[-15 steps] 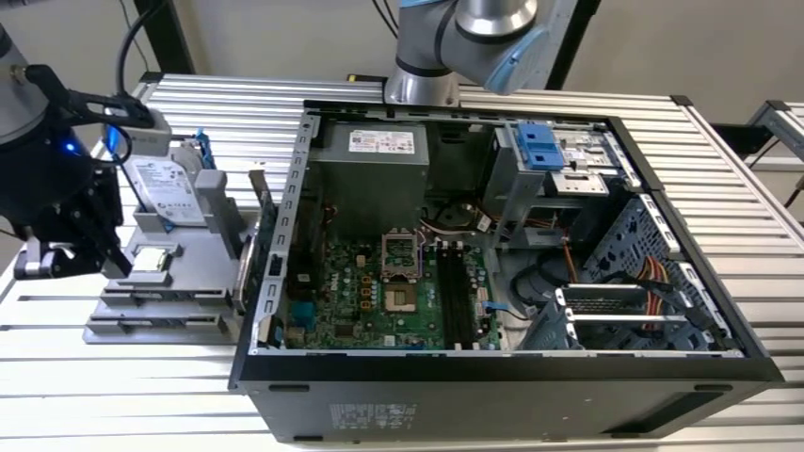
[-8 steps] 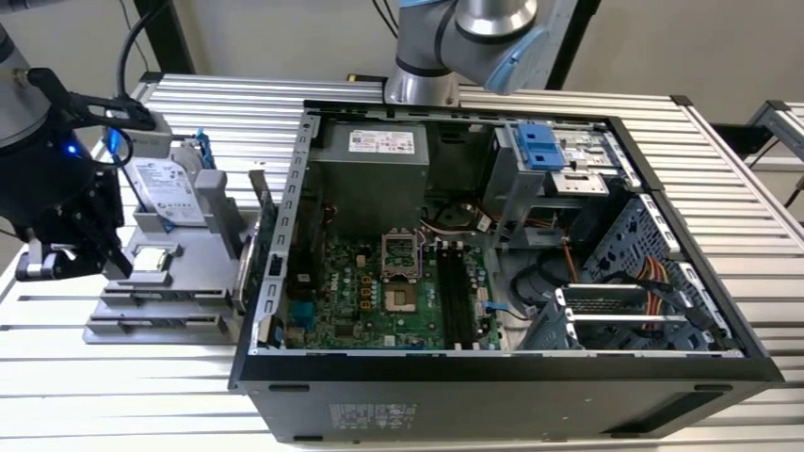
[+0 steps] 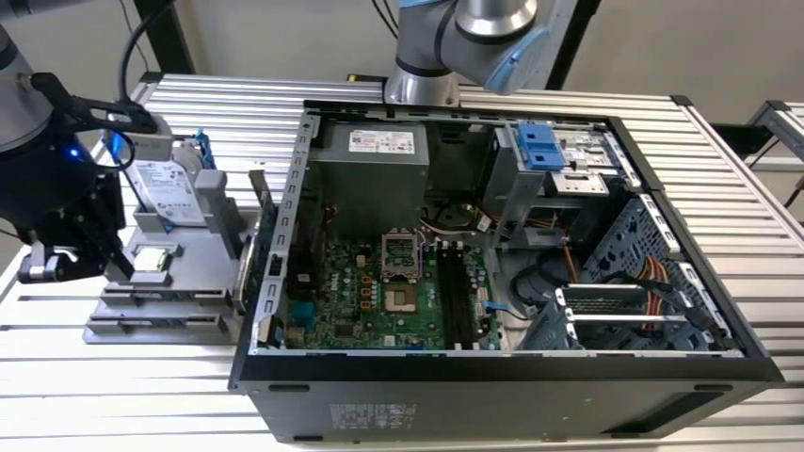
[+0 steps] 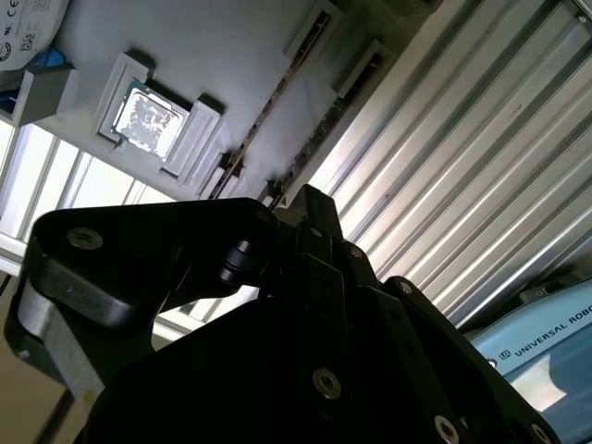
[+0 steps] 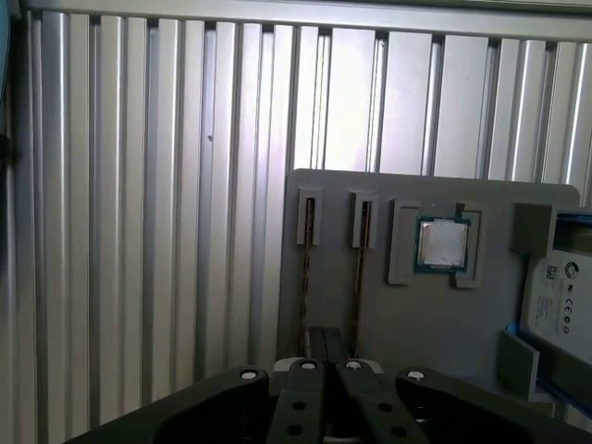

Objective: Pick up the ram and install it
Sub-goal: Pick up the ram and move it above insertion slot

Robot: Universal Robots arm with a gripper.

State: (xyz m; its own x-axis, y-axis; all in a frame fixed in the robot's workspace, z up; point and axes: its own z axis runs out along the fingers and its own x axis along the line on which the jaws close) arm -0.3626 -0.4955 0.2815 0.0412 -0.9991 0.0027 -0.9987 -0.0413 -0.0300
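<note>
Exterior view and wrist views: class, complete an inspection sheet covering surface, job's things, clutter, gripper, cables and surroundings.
Surface: ribbed metal table.
Job's things: ram, two sticks edge-on in the grey tray's slots; open PC case with motherboard.
Clutter: CPU and hard drive on the tray.
Gripper: fingers shut, empty, hovers over the tray near the ram.
Cables: coloured wires inside the case; black cable by the arm.
Surroundings: arm base behind the case; pale wall.
</note>
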